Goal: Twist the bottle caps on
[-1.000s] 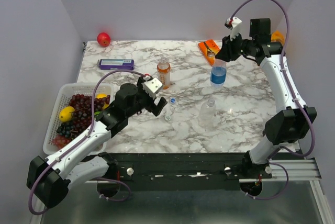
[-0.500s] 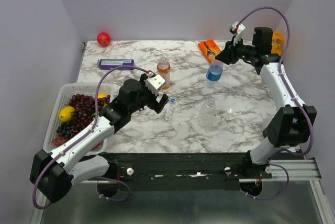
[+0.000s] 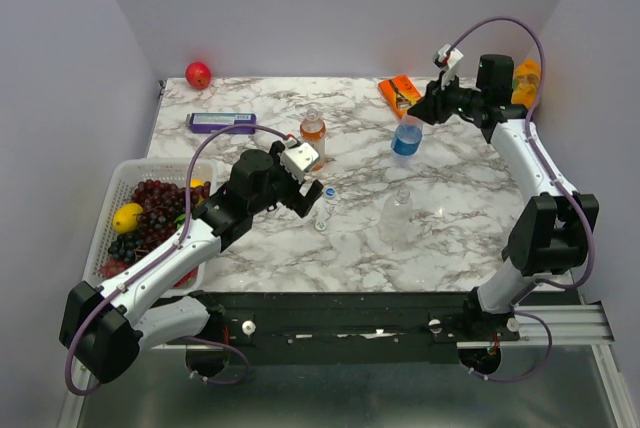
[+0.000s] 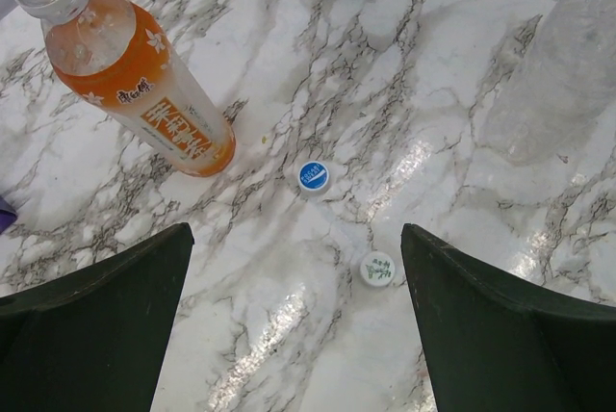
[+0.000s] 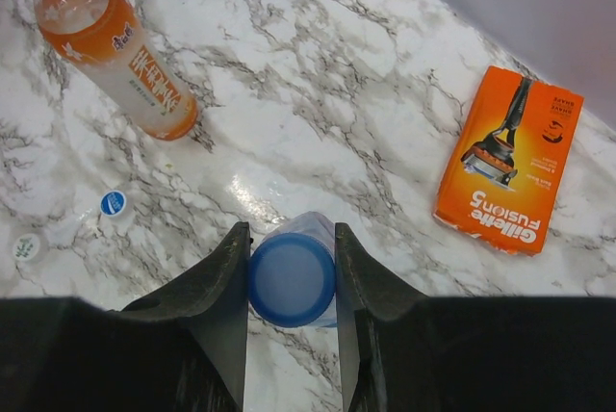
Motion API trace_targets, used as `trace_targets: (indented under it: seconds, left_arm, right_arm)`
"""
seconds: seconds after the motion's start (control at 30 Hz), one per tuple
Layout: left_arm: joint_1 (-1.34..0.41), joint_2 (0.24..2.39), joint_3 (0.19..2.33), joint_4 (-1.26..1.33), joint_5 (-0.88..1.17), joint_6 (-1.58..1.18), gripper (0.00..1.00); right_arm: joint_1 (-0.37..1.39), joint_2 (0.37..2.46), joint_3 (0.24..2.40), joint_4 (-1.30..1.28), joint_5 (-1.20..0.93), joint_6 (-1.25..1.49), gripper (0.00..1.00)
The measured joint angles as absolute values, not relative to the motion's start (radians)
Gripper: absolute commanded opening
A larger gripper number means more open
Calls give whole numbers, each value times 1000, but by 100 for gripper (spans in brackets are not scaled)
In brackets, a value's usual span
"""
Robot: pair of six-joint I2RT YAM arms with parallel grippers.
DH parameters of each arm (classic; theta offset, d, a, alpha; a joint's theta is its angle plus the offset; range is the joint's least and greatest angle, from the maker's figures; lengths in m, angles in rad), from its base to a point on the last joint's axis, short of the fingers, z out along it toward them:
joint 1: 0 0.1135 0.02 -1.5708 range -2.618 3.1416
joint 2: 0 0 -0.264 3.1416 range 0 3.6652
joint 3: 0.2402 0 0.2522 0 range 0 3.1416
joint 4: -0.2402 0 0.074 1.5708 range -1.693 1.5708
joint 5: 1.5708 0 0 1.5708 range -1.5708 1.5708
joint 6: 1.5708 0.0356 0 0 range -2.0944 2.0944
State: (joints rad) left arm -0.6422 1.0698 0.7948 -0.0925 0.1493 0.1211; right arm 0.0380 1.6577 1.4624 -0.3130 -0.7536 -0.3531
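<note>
My right gripper (image 3: 416, 116) (image 5: 292, 239) is shut on the solid blue cap (image 5: 292, 280) that sits on the neck of the blue-labelled bottle (image 3: 404, 142), which leans under it. My left gripper (image 3: 309, 197) (image 4: 296, 239) is open and empty above the table. Between and ahead of its fingers lie a whitish cap with a blue top (image 4: 313, 176) (image 3: 329, 191) and a plain whitish cap (image 4: 377, 269) (image 3: 321, 220). The orange-liquid bottle (image 3: 313, 138) (image 4: 135, 94) stands uncapped, left of them. The all-clear bottle (image 3: 397, 213) (image 4: 568, 75) stands to the right.
An orange razor box (image 3: 399, 95) (image 5: 510, 157) lies at the back right. A purple box (image 3: 221, 122) and a red apple (image 3: 198, 74) are at the back left. A white basket (image 3: 108, 216) of grapes and lemons sits at the left edge.
My right wrist has turned and swung down, and the blue-labelled bottle has shifted a little left and leans more. My left gripper has crept slightly towards the orange bottle.
</note>
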Motion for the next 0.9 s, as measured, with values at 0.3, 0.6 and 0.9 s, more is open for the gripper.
trace_targets:
  seconds: [0.3,0.6,0.9]
  left_arm:
    - [-641,1077,797,-96,149,134,99]
    - [-640,1082,799,-93,149,135,99]
    - [-640,1084,799,-92,149,135,99]
  right_arm:
    - [38,1693,1445,-300,-749,-348,27]
    - [38,1701,1436,-289,-747,-347,47]
    - [38,1702,1412,-281,-741,-349,58]
